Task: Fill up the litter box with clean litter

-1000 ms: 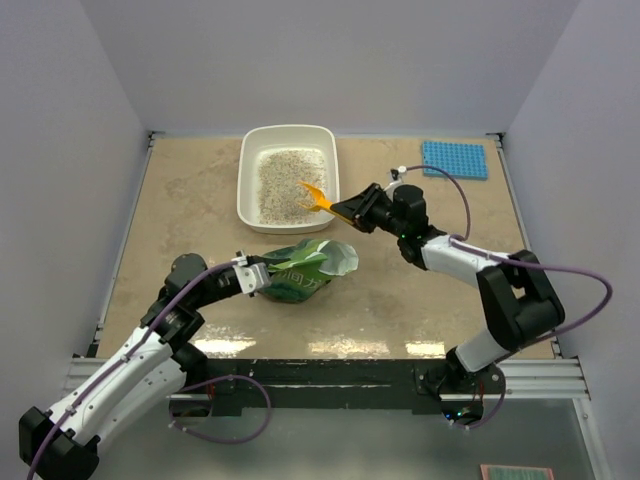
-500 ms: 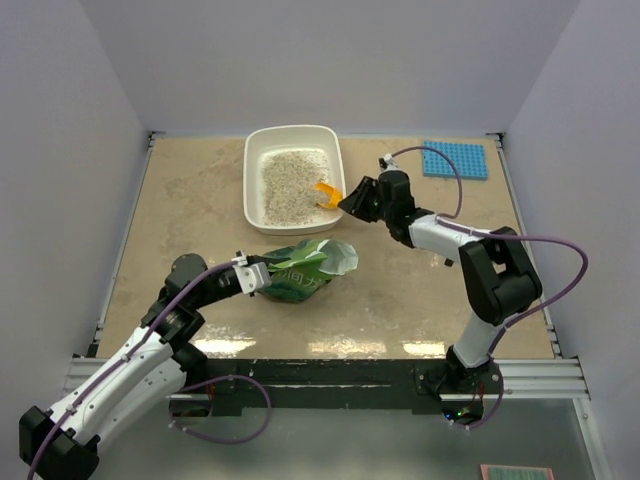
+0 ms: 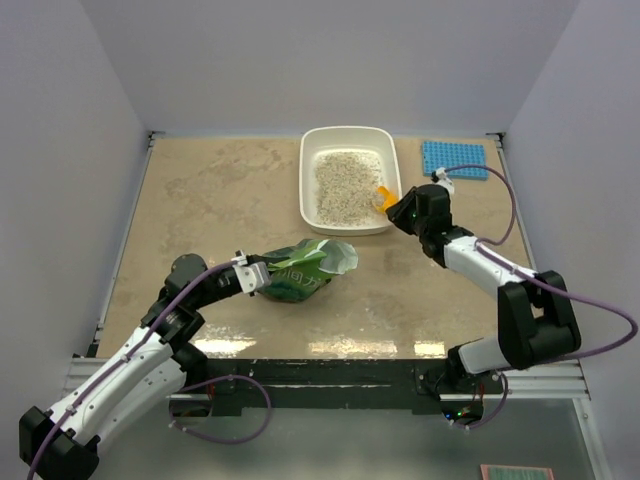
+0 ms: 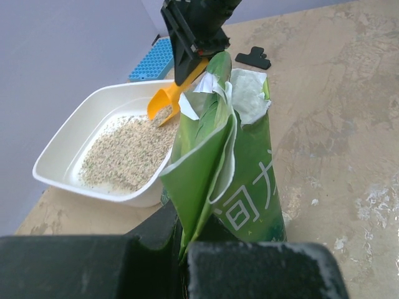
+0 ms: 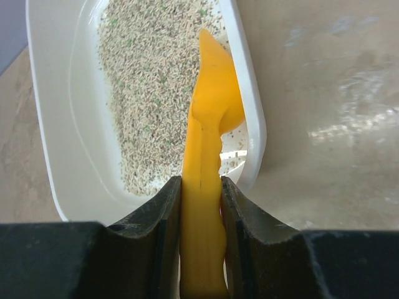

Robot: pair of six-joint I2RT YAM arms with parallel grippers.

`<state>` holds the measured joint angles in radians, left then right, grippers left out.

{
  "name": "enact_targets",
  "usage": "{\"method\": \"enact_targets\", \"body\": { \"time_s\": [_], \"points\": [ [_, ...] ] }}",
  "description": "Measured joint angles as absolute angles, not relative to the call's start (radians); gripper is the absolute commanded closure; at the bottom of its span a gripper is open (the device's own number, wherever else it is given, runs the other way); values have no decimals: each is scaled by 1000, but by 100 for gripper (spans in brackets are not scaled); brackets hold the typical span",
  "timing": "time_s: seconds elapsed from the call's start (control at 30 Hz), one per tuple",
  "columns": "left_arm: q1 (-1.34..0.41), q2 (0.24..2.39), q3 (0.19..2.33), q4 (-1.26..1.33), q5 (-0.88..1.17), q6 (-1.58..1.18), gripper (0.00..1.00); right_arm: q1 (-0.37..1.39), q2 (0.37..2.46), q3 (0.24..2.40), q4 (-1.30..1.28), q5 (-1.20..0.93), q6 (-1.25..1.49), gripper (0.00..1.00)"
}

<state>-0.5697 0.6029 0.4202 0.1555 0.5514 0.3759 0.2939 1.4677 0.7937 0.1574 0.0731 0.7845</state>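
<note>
I see the litter box (image 3: pixel 308 182) on the far half of the table (image 3: pixel 200 200), right of centre. Its long axis runs from me toward the back wall, and its far short end sits close to that wall. The clean litter (image 3: pixel 345 185) lies in a speckled beige patch over the middle of the floor, with bare white plastic around its edges.

The table top is mottled beige stone. Plain pale walls close it in on three sides. A blue studded mat (image 3: pixel 454 159) lies flat in the far right corner, beside the box but apart from it.

My right gripper (image 3: pixel 398 208) hangs just outside the box's near-right corner, its fingers (image 5: pixel 163 230) pressed against the handle of an orange-yellow scoop (image 3: pixel 383 197). The scoop's long axis runs from the gripper over the right rim. Its bowl is turned on edge inside the box, down at the litter by the right wall.

My left gripper (image 3: pixel 255 277) is well apart from the box, toward the near-left of it. It is clamped on the bottom end of a crinkly green bag (image 3: pixel 305 270) held up above the table. The bag's open mouth points right, toward the box's near end, without touching it.
</note>
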Motion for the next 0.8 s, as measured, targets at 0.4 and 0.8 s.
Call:
{"method": "enact_targets", "body": {
  "time_s": [0.4, 0.8],
  "points": [
    [-570, 579, 419, 139, 533, 375, 100, 294, 1279, 839, -214, 279, 634, 100],
    [-570, 576, 419, 137, 534, 373, 100, 450, 1258, 1024, -420, 416, 350, 100]
  ]
}}
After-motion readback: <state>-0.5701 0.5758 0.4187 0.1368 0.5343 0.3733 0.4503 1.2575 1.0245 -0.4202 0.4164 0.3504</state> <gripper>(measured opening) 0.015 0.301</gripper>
